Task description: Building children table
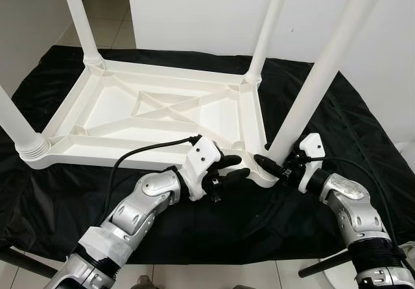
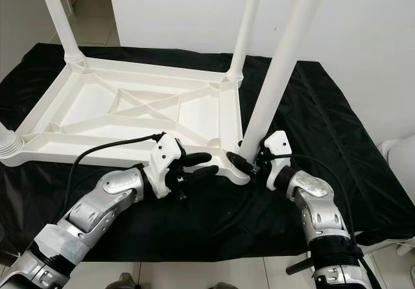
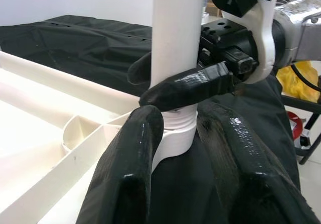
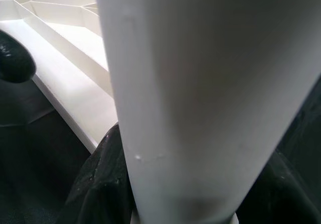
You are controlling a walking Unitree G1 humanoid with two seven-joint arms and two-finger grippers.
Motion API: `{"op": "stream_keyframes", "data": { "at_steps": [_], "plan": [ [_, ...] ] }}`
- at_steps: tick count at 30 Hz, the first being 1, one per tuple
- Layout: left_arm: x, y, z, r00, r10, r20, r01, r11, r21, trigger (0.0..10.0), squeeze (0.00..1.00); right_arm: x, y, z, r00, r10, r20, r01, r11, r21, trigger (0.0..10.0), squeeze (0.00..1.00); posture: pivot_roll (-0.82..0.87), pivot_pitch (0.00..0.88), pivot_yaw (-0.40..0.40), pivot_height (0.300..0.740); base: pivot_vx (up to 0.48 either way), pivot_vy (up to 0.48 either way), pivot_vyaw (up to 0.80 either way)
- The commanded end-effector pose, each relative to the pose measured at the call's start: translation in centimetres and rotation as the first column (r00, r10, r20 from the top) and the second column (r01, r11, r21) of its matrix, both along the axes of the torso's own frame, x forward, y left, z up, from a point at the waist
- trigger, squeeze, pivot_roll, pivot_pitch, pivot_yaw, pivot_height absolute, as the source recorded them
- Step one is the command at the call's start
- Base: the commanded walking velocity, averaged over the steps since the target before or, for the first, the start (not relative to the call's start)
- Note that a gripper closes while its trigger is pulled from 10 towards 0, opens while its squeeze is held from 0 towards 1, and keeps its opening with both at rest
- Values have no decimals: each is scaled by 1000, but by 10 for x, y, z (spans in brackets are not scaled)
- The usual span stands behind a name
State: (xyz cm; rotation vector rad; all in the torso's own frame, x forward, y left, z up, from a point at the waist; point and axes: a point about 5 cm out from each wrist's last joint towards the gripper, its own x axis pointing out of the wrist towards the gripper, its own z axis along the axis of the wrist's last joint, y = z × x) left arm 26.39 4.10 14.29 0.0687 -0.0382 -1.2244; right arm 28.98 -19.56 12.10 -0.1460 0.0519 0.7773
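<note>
The children's table (image 1: pixel 155 111), white plastic, lies upside down on a black cloth (image 1: pixel 337 127) that covers the low surface under it. Its ribbed underside faces up, with a crossed brace in the middle. Four round white legs stand up from its corners: two at the far corners (image 1: pixel 81 17) (image 1: pixel 266 33), one at the near left corner (image 1: pixel 16 130), and one at the near right corner (image 1: pixel 318 81), near the cloth's near edge. No brand, label or writing can be read on the table or the cloth.

The right gripper (image 1: pixel 275 166) is pinched around the base of the near right leg, just above its threaded collar; in the left wrist view one black finger (image 3: pixel 188 86) wraps across the front of the leg. The left gripper (image 1: pixel 233 167) sits just beside that same corner, its two fingers spread apart, one over the table's near rim and the other on the cloth side of it.

A black cable (image 1: pixel 146 150) runs from the left wrist across the table's near rim. White walls stand behind the table, and tiled floor shows at the far left. Beyond the cloth, in the left wrist view, a yellow bag (image 3: pixel 303 76) and a black stand leg (image 3: pixel 308 141) can be seen.
</note>
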Motion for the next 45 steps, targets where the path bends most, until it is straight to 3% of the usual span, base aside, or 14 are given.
{"op": "stream_keyframes", "data": {
  "at_steps": [1, 2, 3, 4, 19, 20, 28, 29, 31, 32, 41, 42, 43, 45],
  "plan": [
    [-10, -4, 2, 981, -191, 9, 191, 981, 19, 10000, 0, -3, -4, -10, 999, 2, -42, -3, 1000, -24, 0, 0, 57, 0, -68, 740, 0, 0, 0],
    [-10, -4, 2, 981, -191, 9, 191, 981, 19, 10000, 0, -3, -4, -10, 999, 2, -42, -3, 1000, -24, 0, 0, 57, 0, -68, 740, 0, 0, 0],
    [-10, -5, 2, 981, -191, 9, 191, 981, 18, 10000, 0, -4, -6, -10, 999, -26, -43, 26, 1000, -10, 8471, 0, 55, 0, -66, 740, 0, 0, 0],
    [-10, -5, 1, 982, -191, 8, 190, 982, 20, 10000, 0, -4, -7, -9, 998, -57, -37, 57, 998, 15, 10000, 0, 51, 0, -64, 740, 0, 0, 0],
    [-10, -4, -8, 985, -164, 47, 161, 985, 60, 10000, 0, -7, 4, -1, 939, -344, 25, 337, 931, 140, 10000, 0, 44, 0, -72, 740, 0, 0, 0],
    [-11, -4, -9, 985, -167, 42, 165, 985, 60, 10000, 1000, -7, 5, -2, 927, -374, 28, 367, 920, 141, 10000, 0, 44, 0, -72, 740, 0, 0, 0],
    [-14, -2, -12, 983, -183, 16, 182, 981, 64, 10000, 1000, -17, 21, -2, 809, -588, 24, 573, 796, 195, 10000, 0, 44, 0, -80, 740, 0, 0, 0],
    [-14, -3, -13, 984, -178, 31, 175, 981, 82, 10000, 1000, -20, 31, -2, 751, -660, 11, 643, 735, 215, 10000, 0, 42, 0, -80, 740, 0, 0, 0],
    [-13, -3, -14, 984, -175, 38, 171, 981, 88, 10000, 1000, -20, 33, -1, 733, -680, 9, 662, 717, 219, 10000, 0, 42, 0, -80, 740, 0, 0, 0],
    [-13, -4, -14, 984, -175, 45, 170, 981, 94, 10000, 0, -22, 37, -2, 705, -709, -6, 692, 686, 227, 10000, 0, 42, 0, -81, 740, 0, 0, 0],
    [-12, -6, -14, 982, -174, 75, 166, 981, 103, 10000, 0, -26, 54, -4, 641, -764, -75, 755, 610, 240, 10000, 0, 37, 0, -79, 740, 0, 0, 0],
    [-12, -6, -14, 981, -176, 77, 167, 980, 104, 10000, 0, -26, 53, -3, 648, -758, -75, 749, 614, 249, 10000, 231, 37, 0, -81, 740, 0, 0, 0],
    [-12, -7, -14, 981, -178, 79, 170, 980, 105, 10000, 0, -25, 50, 0, 659, -749, -69, 737, 625, 257, 10000, 1000, 37, 0, -81, 740, 0, 0, 0],
    [-12, -7, -14, 980, -180, 80, 172, 980, 105, 10000, 0, -25, 47, 1, 668, -742, -58, 729, 637, 251, 10000, 1000, 38, 0, -83, 740, 0, 0, 0]
  ]
}}
